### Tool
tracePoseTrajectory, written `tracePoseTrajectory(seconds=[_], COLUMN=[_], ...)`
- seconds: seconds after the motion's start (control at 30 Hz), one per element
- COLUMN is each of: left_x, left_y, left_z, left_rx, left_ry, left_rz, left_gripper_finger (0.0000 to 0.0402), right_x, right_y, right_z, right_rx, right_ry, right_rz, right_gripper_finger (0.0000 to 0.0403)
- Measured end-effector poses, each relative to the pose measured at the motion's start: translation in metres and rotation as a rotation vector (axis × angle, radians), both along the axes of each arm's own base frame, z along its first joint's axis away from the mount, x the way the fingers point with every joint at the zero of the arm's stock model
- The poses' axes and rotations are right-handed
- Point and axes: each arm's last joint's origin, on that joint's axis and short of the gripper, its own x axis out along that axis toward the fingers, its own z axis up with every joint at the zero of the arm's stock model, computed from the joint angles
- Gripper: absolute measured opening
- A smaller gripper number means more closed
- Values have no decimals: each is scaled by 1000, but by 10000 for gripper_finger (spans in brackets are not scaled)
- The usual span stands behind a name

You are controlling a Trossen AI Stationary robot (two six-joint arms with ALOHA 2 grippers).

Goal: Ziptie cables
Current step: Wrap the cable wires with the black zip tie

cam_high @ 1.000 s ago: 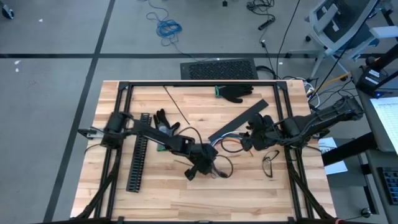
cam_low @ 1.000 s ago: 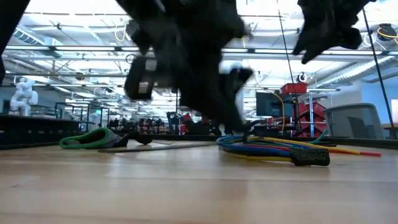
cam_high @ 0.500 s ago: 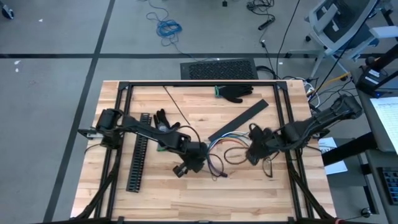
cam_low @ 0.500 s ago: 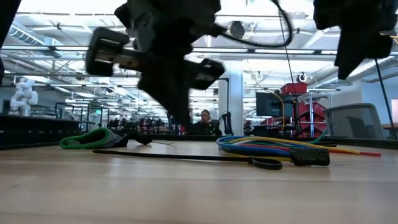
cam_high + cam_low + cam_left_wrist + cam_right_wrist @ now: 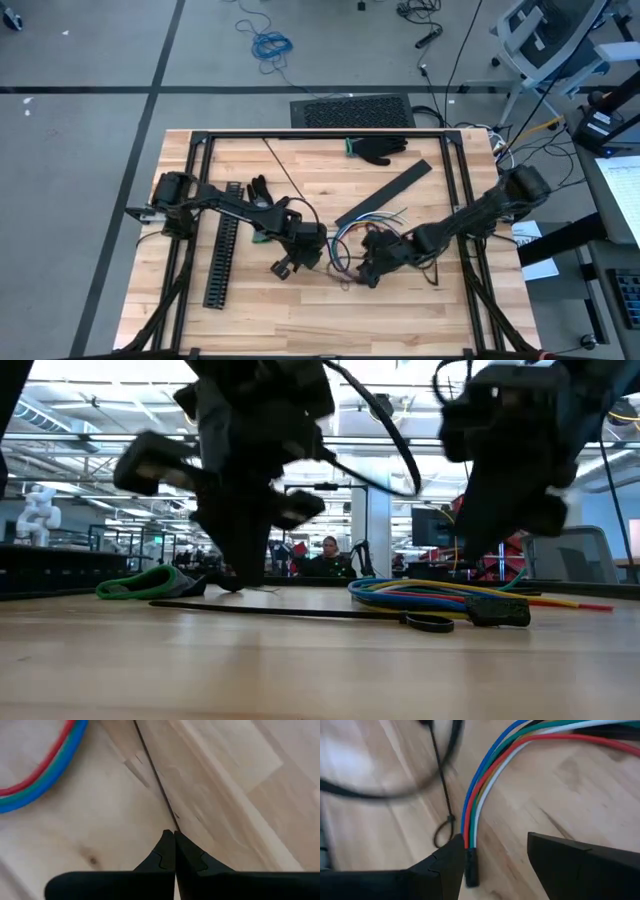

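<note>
The cables (image 5: 345, 243) are a bundle of blue, green, red and white wires lying looped on the wooden table mid-centre; they also show in the low view (image 5: 440, 596). My right gripper (image 5: 493, 840) is open just above the table. The bundle's end with its dark plug (image 5: 470, 870) lies between the fingers, close against one finger. A thin black ziptie (image 5: 300, 612) lies along the table, with a small loop (image 5: 442, 834) at one end. My left gripper (image 5: 174, 834) is shut above the ziptie's strap, left of the cables (image 5: 35, 785). My left gripper holds nothing between its two shut fingertips. It comes steeply from above and points along the strap. The strap runs straight away from the tips and lies flat on the table. My right gripper: whether a finger touches the cables' plug end I cannot tell.
A long black slotted channel (image 5: 222, 262) lies at the table's left and a flat black strip (image 5: 383, 192) slants across the middle. Black gloves (image 5: 262, 192) lie at the far edge (image 5: 378, 148) and under the left arm. A black frame rail (image 5: 320, 134) borders the table. The nearest strip is bare wood.
My right gripper has come down and moved toward the near-left, over the cables' end, and has stayed open. My left gripper has moved toward the table's left edge and tipped, staying shut. The ziptie has shifted on the table.
</note>
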Motion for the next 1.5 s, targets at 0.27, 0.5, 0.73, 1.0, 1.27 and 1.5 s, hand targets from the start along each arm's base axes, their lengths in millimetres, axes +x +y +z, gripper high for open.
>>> tracePoseTrajectory(seconds=[0.27, 0.5, 0.73, 1.0, 1.27, 1.5], left_x=[-48, -107, -142, -151, -151, -152], left_y=[24, 37, 37, 37, 37, 37], left_z=[32, 50, 62, 67, 66, 65], left_rx=[21, 47, 10, 32, 36, 22], left_ry=[-117, -226, -296, -295, -287, -262], left_rz=[188, 495, 659, 675, 676, 701], left_gripper_finger=[0, 0, 0, 0, 0, 0], right_x=[46, 75, 92, 94, 93, 98], right_y=[9, -5, -35, -45, -46, -38], right_z=[-9, -10, -21, -29, -34, -26], right_rx=[-133, -191, -160, -88, 2, 45], right_ry=[35, 74, 183, 248, 269, 260], right_rz=[127, 130, 14, -61, -225, -249], right_gripper_finger=[221, 252, 263, 263, 263, 263])
